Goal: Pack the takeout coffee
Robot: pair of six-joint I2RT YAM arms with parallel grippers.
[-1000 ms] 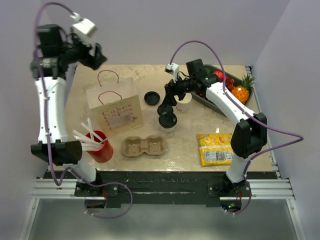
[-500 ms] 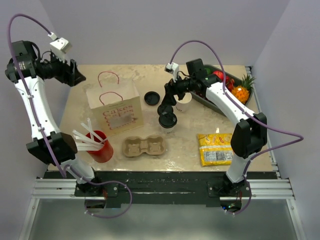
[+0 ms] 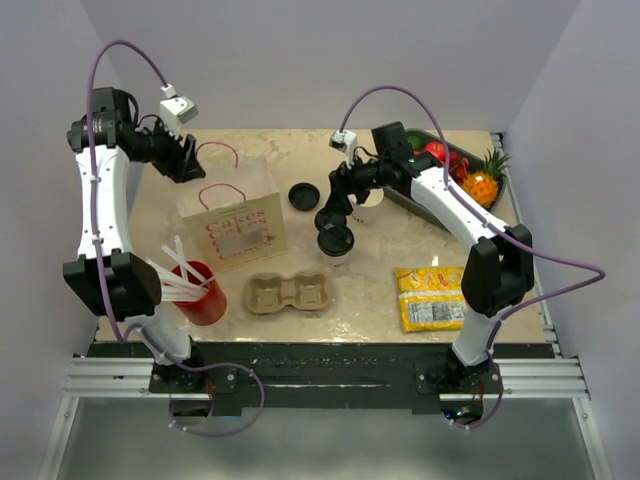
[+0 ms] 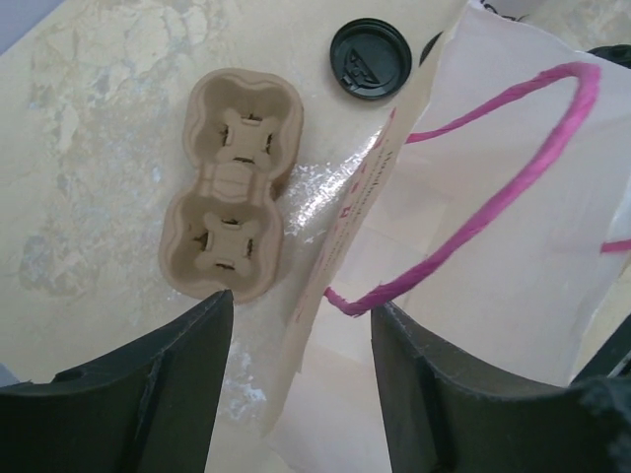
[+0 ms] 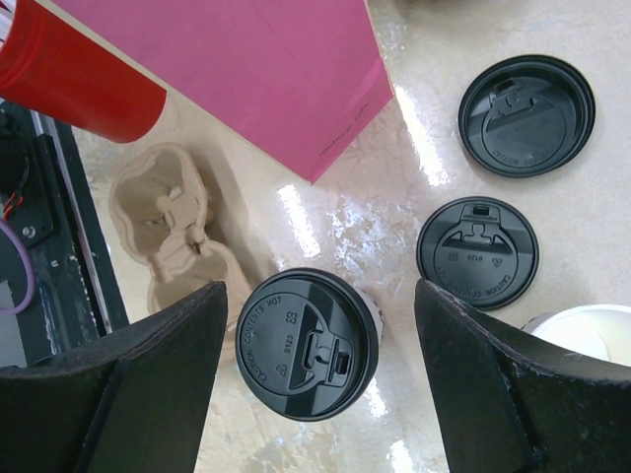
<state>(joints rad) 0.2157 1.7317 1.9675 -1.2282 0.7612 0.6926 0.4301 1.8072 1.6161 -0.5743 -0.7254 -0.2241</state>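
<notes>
The takeout coffee (image 3: 335, 243), a white cup under a black lid (image 5: 308, 345), stands on the table right of the paper bag (image 3: 233, 215). My right gripper (image 3: 335, 212) hovers above it, open, and the lid shows between its two fingers (image 5: 317, 291) without touching them. My left gripper (image 3: 187, 160) is at the bag's back left corner, open. The bag's top edge and the end of a pink handle (image 4: 473, 222) lie between its fingers (image 4: 301, 305), not pinched.
Two spare black lids (image 5: 525, 115) (image 5: 477, 253) and a lidless white cup (image 3: 368, 207) sit by the coffee. A cardboard cup carrier (image 3: 288, 293), a red cup of straws (image 3: 202, 292), a yellow packet (image 3: 430, 297) and a fruit tray (image 3: 400, 195) also stand on the table.
The left arm swung out to the far left, then came back in and down to the bag's handle, its jaws narrowing a little. The right arm has not moved.
</notes>
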